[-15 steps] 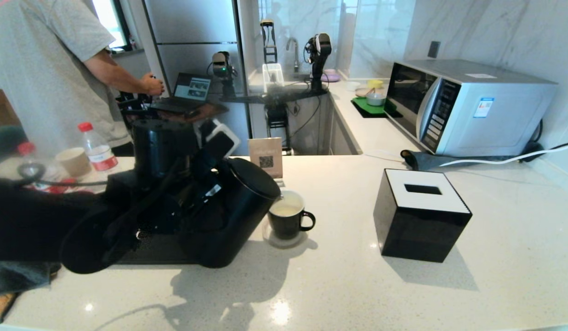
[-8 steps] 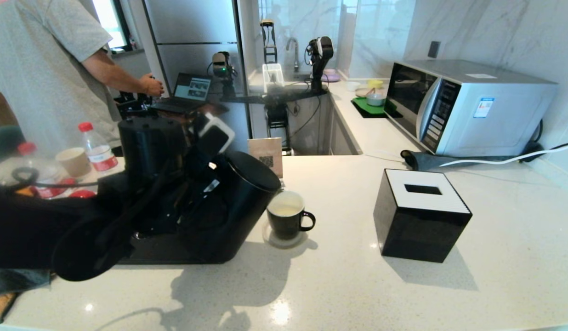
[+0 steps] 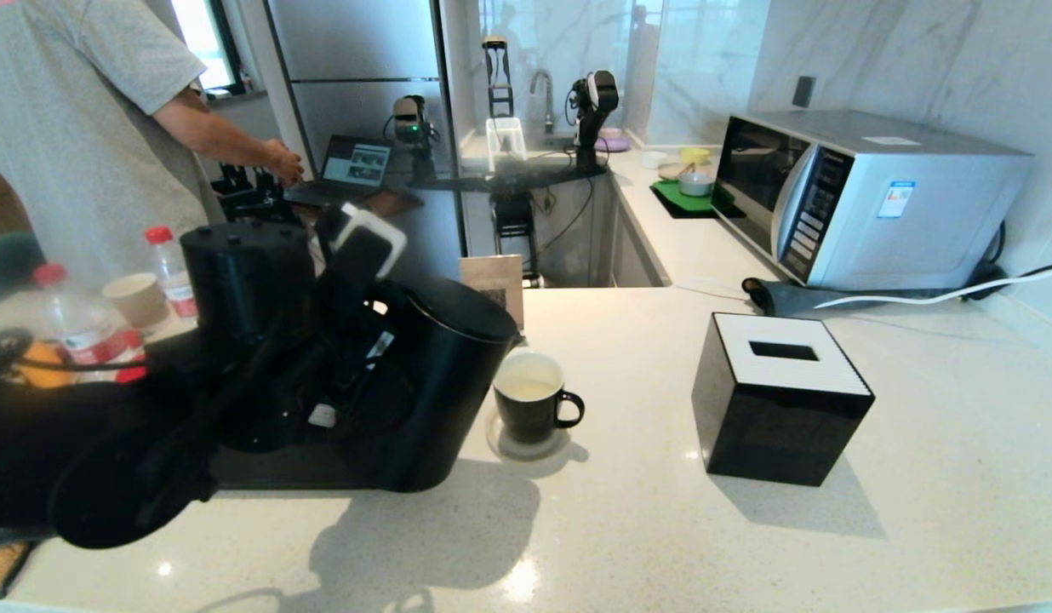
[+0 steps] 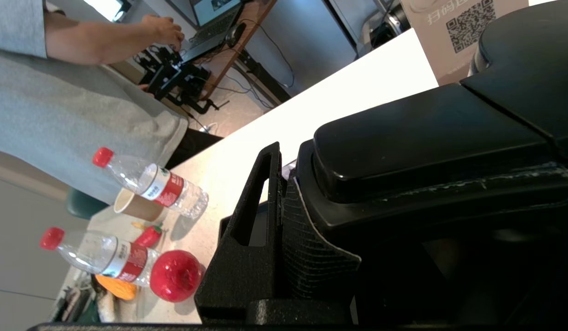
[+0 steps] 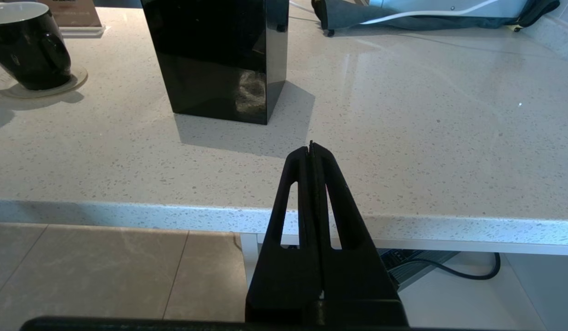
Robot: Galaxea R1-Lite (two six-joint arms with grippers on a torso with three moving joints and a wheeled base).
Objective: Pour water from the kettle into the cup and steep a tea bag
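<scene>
The tall black kettle (image 3: 437, 392) leans a little toward the cup, its spout clear of the rim. My left gripper (image 3: 356, 358) is shut on the kettle's loop handle (image 4: 426, 138), and one of its fingers (image 4: 247, 230) presses against the handle's side. The cup (image 3: 530, 404), a black mug on a round coaster, stands just right of the kettle with pale water (image 3: 528, 390) inside. The same cup (image 5: 29, 46) also shows in the right wrist view. My right gripper (image 5: 311, 147) hangs shut and empty at the counter's front edge. The tea bag is out of view.
A black tissue box (image 3: 781, 400) stands right of the cup, with a microwave (image 3: 866, 196) behind it. A QR sign (image 3: 492, 289) is behind the kettle. Red-capped bottles (image 3: 173, 272), a paper cup (image 3: 136, 298) and a red fruit (image 4: 176, 276) crowd the left. A person (image 3: 66, 128) stands at the back left.
The kettle has tipped back toward upright and its spout has drawn away from the cup's rim. My left arm has swung left and up with it. The right arm has not moved.
</scene>
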